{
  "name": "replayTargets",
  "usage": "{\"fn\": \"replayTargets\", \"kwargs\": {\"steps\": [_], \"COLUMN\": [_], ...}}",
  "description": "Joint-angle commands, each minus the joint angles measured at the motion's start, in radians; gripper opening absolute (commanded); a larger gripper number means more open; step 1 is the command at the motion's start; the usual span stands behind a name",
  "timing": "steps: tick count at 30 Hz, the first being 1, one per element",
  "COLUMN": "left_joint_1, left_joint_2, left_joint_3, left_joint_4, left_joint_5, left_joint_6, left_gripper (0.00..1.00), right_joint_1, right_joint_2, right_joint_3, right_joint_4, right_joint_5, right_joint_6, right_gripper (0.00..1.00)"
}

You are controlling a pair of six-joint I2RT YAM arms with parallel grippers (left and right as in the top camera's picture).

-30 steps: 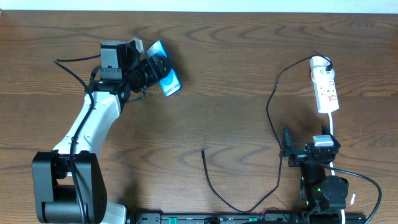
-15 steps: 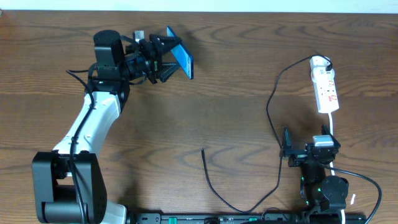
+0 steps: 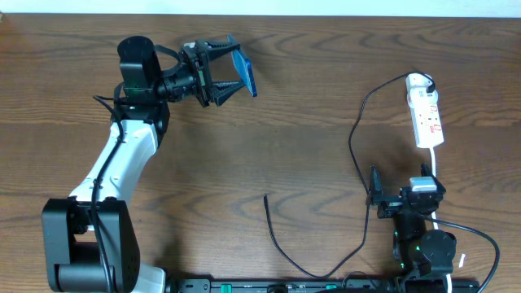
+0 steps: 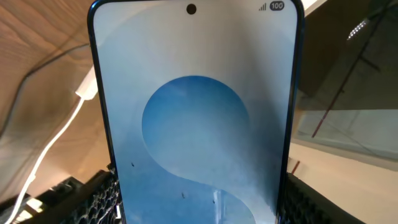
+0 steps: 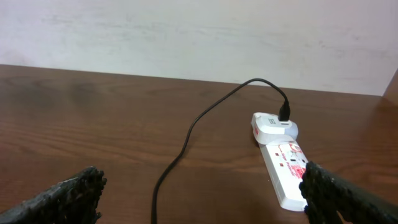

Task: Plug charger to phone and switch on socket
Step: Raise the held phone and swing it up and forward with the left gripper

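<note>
The left gripper (image 3: 218,71), clamping the phone (image 3: 244,72), has tilted it on edge, far left. The right gripper (image 3: 375,193) idles open, and the charger (image 3: 273,228) is plugged in.

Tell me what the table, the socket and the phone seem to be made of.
Table: wood or wood veneer, dark brown, visible grain, low sheen. Socket: white plastic, smooth, moulded with a rounded end. Phone: likely glass front, glossy, lit blue screen.

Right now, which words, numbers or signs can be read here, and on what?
"100": top right of the slim blue-screen phone, beside signal bars.
Red markings on the narrow white power strip: too small to read.
Nothing else readable.
</note>
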State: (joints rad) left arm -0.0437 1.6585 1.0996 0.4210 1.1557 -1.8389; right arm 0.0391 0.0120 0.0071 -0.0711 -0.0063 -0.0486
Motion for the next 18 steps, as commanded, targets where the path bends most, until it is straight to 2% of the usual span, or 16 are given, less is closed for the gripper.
{"fn": "replayTargets", "kwargs": {"steps": [1,18], "left_joint_1": [0.003,0.02], "left_joint_2": [-0.024,-0.024], "left_joint_3": [0.007,0.007], "left_joint_4": [0.015,0.015], "left_joint_5": [0.055,0.1], "left_joint_6": [-0.092,-0.157], "left_gripper": [0.08,0.07], "right_joint_1": [0.008,0.008], "right_joint_2": [-0.005,-0.005], "right_joint_3": [-0.002,-0.002], "right_joint_4": [-0.005,-0.005], "right_joint_5": [0.007,0.007], "right_joint_6": [-0.012,-0.012], "right_gripper": [0.99,0.99]}}
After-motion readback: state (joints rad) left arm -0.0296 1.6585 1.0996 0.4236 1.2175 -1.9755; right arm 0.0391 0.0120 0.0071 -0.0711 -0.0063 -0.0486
